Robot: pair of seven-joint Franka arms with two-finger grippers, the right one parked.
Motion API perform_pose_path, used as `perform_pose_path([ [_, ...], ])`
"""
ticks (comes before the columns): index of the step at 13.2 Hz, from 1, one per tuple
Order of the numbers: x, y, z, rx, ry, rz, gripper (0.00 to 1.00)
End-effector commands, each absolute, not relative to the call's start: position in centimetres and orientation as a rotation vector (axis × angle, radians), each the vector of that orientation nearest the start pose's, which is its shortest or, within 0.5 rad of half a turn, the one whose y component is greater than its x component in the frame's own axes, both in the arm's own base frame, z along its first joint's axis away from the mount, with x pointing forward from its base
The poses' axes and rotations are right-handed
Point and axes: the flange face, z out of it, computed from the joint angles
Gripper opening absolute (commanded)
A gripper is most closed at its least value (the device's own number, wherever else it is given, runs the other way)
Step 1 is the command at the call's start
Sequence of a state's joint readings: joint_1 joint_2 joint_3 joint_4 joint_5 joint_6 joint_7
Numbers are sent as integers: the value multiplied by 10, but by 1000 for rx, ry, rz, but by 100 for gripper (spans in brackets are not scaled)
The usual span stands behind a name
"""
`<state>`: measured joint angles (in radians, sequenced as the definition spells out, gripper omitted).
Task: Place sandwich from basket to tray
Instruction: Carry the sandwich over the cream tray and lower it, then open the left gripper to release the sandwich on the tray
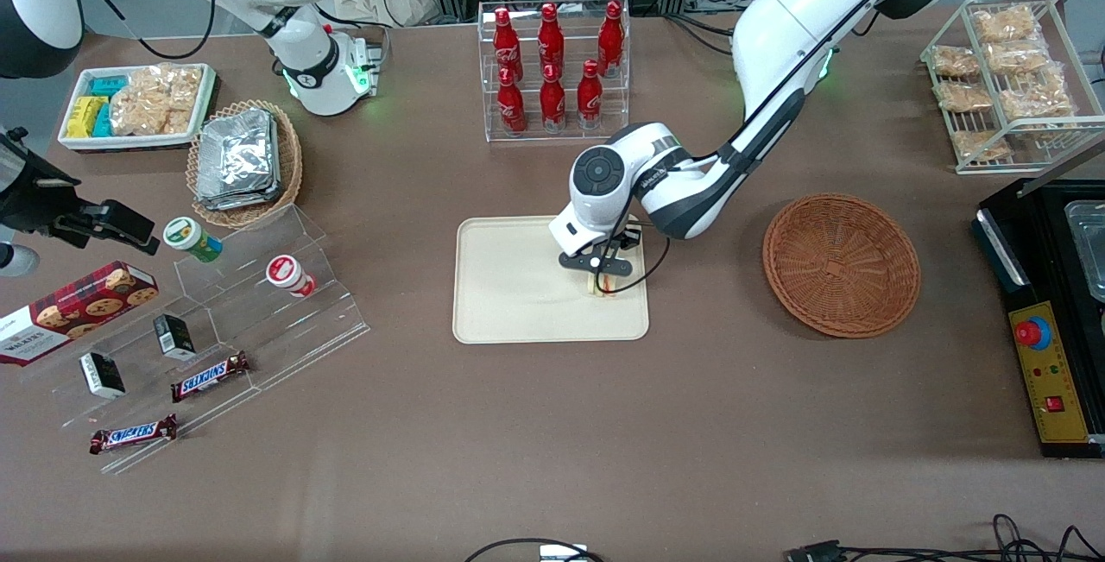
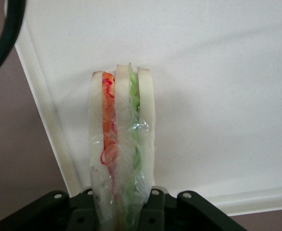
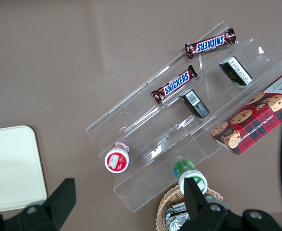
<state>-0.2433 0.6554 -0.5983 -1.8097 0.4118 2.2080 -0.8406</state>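
A: Where's the sandwich (image 2: 121, 144) right now?

B: Over the cream tray (image 1: 509, 303), at the tray edge nearest the reddish-brown wicker basket (image 1: 842, 264). It's in the hand (image 1: 604, 275), which is closed on it. Whether the wedge already rests on the tray or hangs just above it, I can't tell.

A: How is it held?

B: The wrist view shows the three bread slices on edge, with orange and red filling in one gap and green in the other, and the hand's black fingers clamping one end of the wedge through the clear wrap. The fingers themselves are visible, one on each side.

A: How would you expect it to handle?

B: Light, I'd judge, and soft. The bread would give under a firm squeeze, and the film looks slick, so the wedge could slide or tip. Taking it across the flat bread faces, as here, seems the sound hold; pinching across the filling edge would likely squash the layers apart.

A: And around it?

B: The basket sits empty on the bench, apart from the tray toward the working arm's end. The rack of red cola bottles (image 1: 552, 61) stands farther from the front camera than the tray.
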Motion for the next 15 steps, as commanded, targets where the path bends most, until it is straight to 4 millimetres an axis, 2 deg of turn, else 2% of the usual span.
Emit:
perform_pose_path([
  [1, 452, -457, 218, -3065, 281, 137, 0],
  [3, 450, -457, 212, -3062, 277, 153, 7],
  [4, 450, -457, 211, -3061, 275, 154, 16],
  [5, 450, -457, 210, -3061, 244, 157, 29],
  [7, 447, -460, 208, -3056, 220, 151, 85],
  [8, 446, -461, 208, -3046, 242, 127, 100],
  [10, 448, -460, 211, -3044, 213, 117, 100],
  [12, 457, -458, 224, -3053, 195, 85, 100],
  [14, 471, -458, 250, -3057, 157, 43, 100],
  [15, 488, -453, 267, -3056, 104, 35, 100],
])
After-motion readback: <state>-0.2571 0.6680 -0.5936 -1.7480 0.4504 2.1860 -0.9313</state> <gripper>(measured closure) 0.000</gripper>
